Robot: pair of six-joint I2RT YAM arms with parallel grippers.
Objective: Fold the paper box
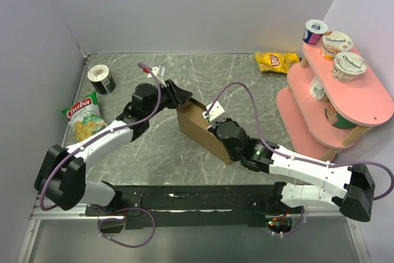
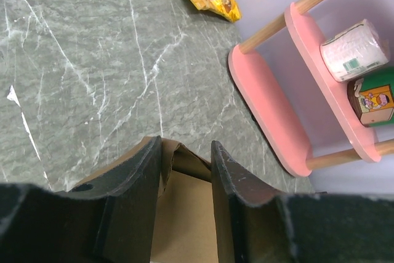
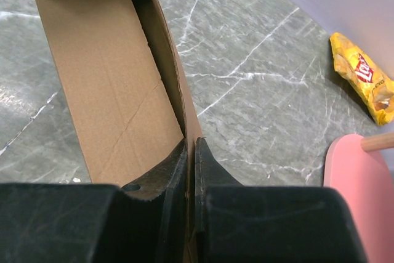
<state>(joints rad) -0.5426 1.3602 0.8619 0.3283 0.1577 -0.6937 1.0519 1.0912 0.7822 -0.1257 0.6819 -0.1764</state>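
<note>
The paper box (image 1: 200, 129) sits half-formed and tilted over the middle of the table (image 1: 258, 100), between the 2 arms. The right gripper (image 3: 191, 147) is clenched on 1 thin side wall, probably to anchor the shell so it holds its shape. The left gripper (image 2: 186, 149) straddles the far end, its fingers partly apart with cardboard between them; whether they press it I cannot tell. That placing looks meant to steady the end for tucking a flap
</note>
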